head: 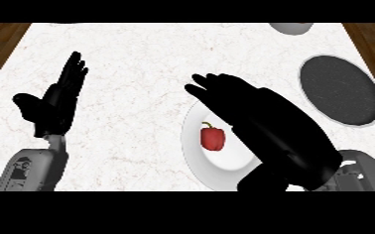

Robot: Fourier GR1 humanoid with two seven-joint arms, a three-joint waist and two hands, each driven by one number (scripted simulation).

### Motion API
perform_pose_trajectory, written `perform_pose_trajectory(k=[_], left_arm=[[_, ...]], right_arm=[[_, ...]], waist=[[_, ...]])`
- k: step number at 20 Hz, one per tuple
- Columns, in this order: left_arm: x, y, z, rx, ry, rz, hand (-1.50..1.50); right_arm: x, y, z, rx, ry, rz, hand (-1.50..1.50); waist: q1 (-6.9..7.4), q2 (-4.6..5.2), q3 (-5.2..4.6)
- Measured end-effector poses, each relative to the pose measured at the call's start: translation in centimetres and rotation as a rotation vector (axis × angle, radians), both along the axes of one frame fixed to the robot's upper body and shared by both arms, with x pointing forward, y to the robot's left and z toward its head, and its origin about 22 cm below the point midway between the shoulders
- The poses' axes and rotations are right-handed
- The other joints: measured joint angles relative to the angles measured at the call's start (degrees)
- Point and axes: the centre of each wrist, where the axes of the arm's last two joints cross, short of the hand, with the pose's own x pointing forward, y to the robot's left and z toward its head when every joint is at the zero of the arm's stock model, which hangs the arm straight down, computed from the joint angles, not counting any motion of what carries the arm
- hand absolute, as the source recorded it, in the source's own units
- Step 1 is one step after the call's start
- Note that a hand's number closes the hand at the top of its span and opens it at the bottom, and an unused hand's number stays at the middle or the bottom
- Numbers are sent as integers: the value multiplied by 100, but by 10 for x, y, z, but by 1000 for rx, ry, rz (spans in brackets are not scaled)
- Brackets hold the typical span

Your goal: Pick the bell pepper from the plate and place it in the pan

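One red bell pepper (212,138) lies on a white plate (219,171), beside the robot's open right hand (253,111).

Nearest, two grey forearms enter from the lower edge. The right hand, fingers straight, spreads above the plate's right half and hides that side; the pepper lies just left of it, stem pointing away, apparently untouched. The left hand (55,101) rests open at the left, fingers up, well apart from the plate. Farther right sits one dark round pan (338,90), holding nothing. At the far edge, one grey rounded object (291,28) is cut off. All stand on a pale marbled counter (139,79). No readable writing shows.
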Motion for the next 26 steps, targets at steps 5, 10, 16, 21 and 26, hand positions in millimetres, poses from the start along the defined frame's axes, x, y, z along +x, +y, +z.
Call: perform_pose_trajectory(k=[5,10,16,21,26], left_arm=[[3,7,-3,-4,-3,4,0],[4,6,-4,-5,-4,6,0],[10,5,1,-2,-10,3,0],[8,3,1,-4,-6,-2,0],[4,4,-3,-1,-8,1,0]], right_arm=[[-8,15,-15,-52,31,-9,-150],[-5,24,-30,-85,53,-69,-150],[2,28,-47,-133,53,-142,-150],[18,18,-59,-174,95,-150,-150],[25,20,-71,-210,138,-119,-150]], waist=[[-25,1,1],[-29,2,3],[-32,3,4],[-29,5,5],[-25,6,5]])
